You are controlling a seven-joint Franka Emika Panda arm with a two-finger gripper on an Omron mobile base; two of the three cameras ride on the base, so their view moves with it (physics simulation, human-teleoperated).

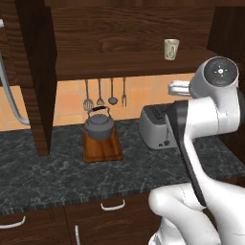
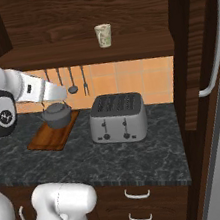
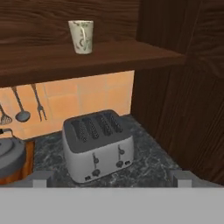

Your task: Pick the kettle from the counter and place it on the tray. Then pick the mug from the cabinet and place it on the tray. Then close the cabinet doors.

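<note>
The dark-grey kettle (image 1: 99, 125) (image 2: 56, 115) stands on the reddish-brown tray (image 1: 102, 149) (image 2: 50, 136) on the dark marbled counter (image 1: 57, 172) (image 2: 154, 150); its edge shows at the left of the hand view (image 3: 8, 155). The cream mug (image 1: 171, 49) (image 2: 103, 35) (image 3: 81, 36) stands upright on the shelf of the cabinet (image 1: 124, 64) (image 2: 137, 46). Both cabinet doors (image 1: 36, 76) (image 2: 191, 53) are swung open. My gripper (image 1: 173, 88) (image 2: 62, 92) (image 3: 111, 180) hovers above the counter between kettle and toaster, below shelf height. It is open and holds nothing.
A boxy silver toaster (image 1: 155, 127) (image 2: 117, 117) (image 3: 97, 144) stands right of the tray, below my hand. Utensils (image 1: 105, 93) (image 2: 71, 80) hang on the tiled wall. Long silver door handles (image 1: 10, 98) (image 2: 212, 44) jut forward at both sides.
</note>
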